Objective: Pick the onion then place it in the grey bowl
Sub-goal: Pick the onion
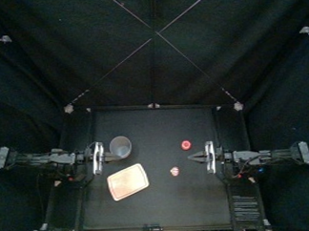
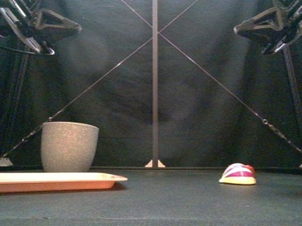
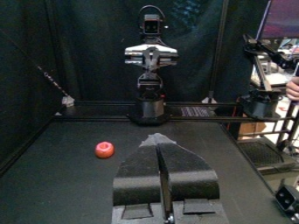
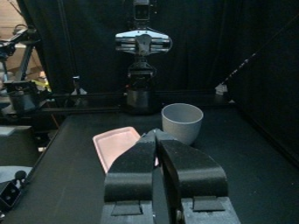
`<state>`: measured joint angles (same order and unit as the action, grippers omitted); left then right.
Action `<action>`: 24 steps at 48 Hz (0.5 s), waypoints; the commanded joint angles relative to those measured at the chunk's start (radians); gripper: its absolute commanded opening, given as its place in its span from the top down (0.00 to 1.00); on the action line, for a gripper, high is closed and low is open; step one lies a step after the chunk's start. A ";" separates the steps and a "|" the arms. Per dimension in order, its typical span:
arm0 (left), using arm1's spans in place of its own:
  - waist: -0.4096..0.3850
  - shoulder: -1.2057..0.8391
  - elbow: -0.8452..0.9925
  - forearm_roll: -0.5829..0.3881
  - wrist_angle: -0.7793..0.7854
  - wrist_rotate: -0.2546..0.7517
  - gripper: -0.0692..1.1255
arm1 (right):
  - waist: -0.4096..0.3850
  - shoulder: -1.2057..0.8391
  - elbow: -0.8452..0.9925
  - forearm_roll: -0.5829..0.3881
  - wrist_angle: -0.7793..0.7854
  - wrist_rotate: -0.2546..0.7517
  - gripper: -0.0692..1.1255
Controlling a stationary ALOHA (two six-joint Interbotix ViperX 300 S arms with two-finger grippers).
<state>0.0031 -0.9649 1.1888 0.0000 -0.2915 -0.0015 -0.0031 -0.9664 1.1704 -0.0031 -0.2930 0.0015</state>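
Nothing is done yet. The onion (image 1: 186, 144), which I am taking to be the striped toy, is sitting on the table to the right of the grey cup (image 1: 120, 143) and well apart from it, with a round red toy lying nearer the back. The left gripper (image 3: 158, 138) and right gripper (image 4: 156, 131) are hanging at the sides, jaws closed on nothing, so the pick and the drop are both waiting. The onion is showing a small pointing end toward the left from above.

You've got the cup (image 1: 120, 144) on the desk's (image 1: 158, 127) left half twd the back, tray (image 1: 127, 181) just in front of it, onion (image 1: 186, 144) right of centre, nearer the front than cup, well apart, 2nd toy (image 1: 175, 169) behind onion.
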 commanded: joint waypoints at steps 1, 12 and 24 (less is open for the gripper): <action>0.006 0.005 -0.037 -0.003 0.051 0.002 0.84 | -0.003 0.023 -0.009 0.003 -0.002 0.002 0.87; 0.015 0.000 -0.051 -0.003 0.097 0.003 0.85 | -0.028 0.080 -0.023 0.008 -0.003 0.003 0.82; 0.018 -0.003 -0.051 -0.003 0.100 0.005 0.85 | -0.052 0.156 -0.051 0.140 -0.029 0.049 0.37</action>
<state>0.0199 -0.9695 1.1674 -0.0031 -0.1887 0.0015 -0.0430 -0.8314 1.1490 0.0859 -0.3053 0.0414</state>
